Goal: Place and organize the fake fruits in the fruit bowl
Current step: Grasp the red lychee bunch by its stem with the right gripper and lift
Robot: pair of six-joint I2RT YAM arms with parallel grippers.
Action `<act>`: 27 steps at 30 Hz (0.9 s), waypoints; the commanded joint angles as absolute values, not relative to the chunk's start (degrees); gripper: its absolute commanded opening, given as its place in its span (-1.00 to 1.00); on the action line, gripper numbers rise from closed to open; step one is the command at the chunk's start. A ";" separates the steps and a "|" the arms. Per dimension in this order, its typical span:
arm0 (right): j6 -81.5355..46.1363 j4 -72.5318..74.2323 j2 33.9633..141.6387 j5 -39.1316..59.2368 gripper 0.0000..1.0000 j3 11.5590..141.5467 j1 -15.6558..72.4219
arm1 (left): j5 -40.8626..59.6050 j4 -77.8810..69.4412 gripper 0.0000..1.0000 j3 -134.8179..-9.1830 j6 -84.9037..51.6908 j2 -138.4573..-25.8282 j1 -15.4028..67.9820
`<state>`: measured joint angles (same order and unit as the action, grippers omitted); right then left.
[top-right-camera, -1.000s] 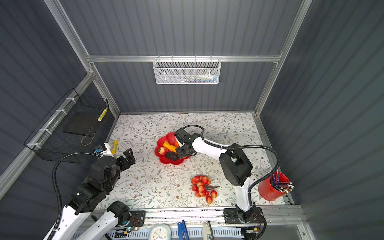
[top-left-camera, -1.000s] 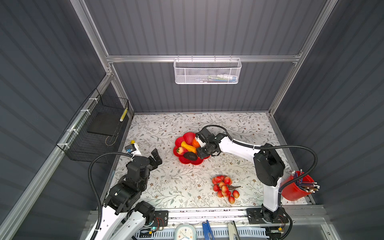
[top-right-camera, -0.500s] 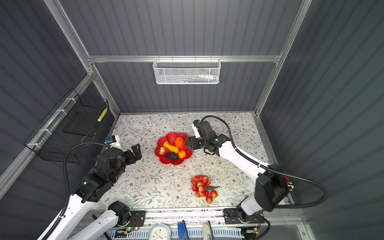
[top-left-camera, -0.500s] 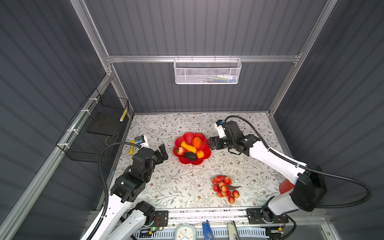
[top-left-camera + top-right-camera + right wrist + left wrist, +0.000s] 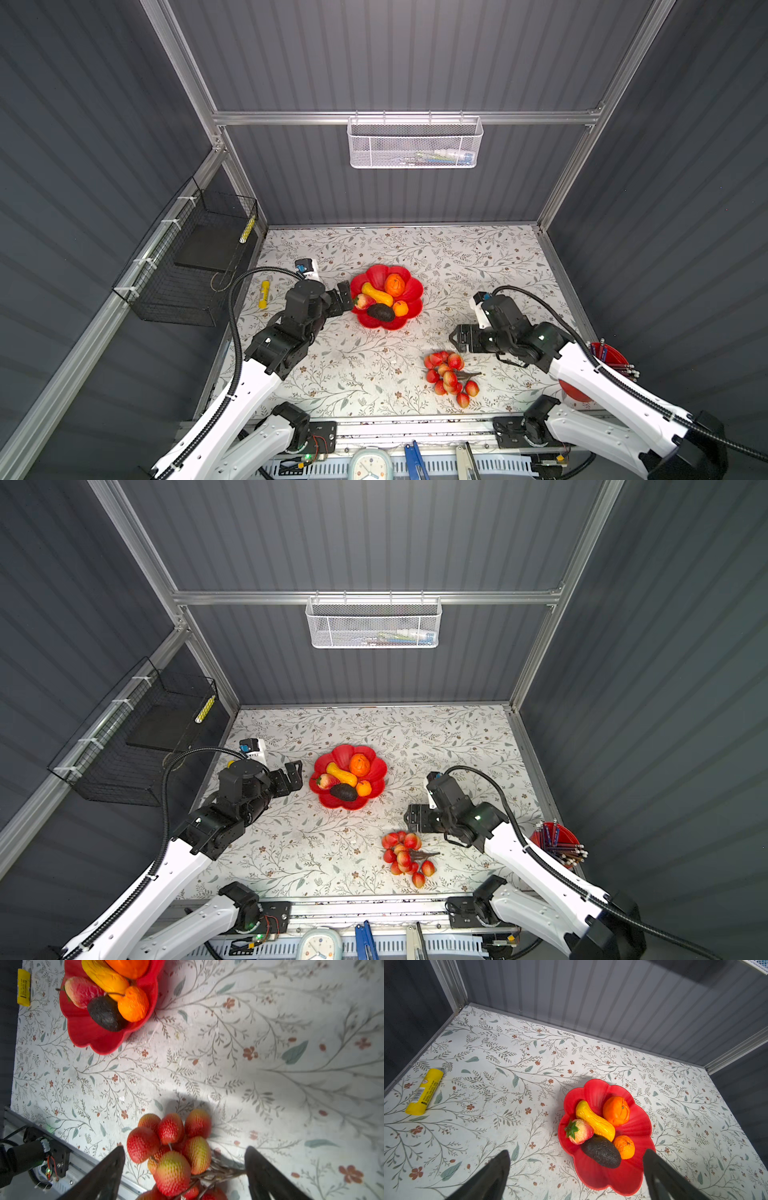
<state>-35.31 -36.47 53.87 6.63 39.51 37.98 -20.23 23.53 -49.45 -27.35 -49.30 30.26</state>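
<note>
Your fruit bowl (image 5: 376,276) sat near the middle of the floral worktop (image 5: 478,257), well apart from both arm bases. Five fruits lay inside it: the larger orange (image 5: 394,285) toward the back, the smaller orange (image 5: 400,308) toward the front right, and the yellow squash-like piece (image 5: 377,294) lying slantwise between them. The dark avocado (image 5: 380,312) lay at the front, and the strawberry-like fruit (image 5: 364,301) rested against the bowl's left rim. The left wrist view showed the avocado (image 5: 601,1154) touching both the squash-like piece (image 5: 595,1120) and the smaller orange (image 5: 624,1147).

The bunch of red berries (image 5: 446,376) was not yet in the bowl. It lay on the worktop toward the front right, with its brown stem pointing right.

Your left gripper (image 5: 344,297) was close by the bowl's left side, its jaws wide apart and holding nothing. Your right gripper (image 5: 454,340) was just behind the berries, also with its jaws apart and empty. In the right wrist view the bunch (image 5: 172,1147) showed between the two dark fingers (image 5: 108,1172); I could not tell whether either finger touched a berry.

A yellow stick (image 5: 264,289) lay at the worktop's left edge, well apart from the bowl. A red cup of pencils (image 5: 555,841) stood at the right edge.
</note>
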 commanded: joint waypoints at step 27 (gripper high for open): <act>-41.62 -22.59 67.55 10.65 -0.47 37.98 44.73 | -20.75 25.81 0.99 -48.60 -27.90 -45.44 30.06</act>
<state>-43.24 -23.20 67.46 11.88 35.77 44.38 -19.90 24.45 -49.17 -27.46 -46.09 30.26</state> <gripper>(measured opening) 0.384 0.997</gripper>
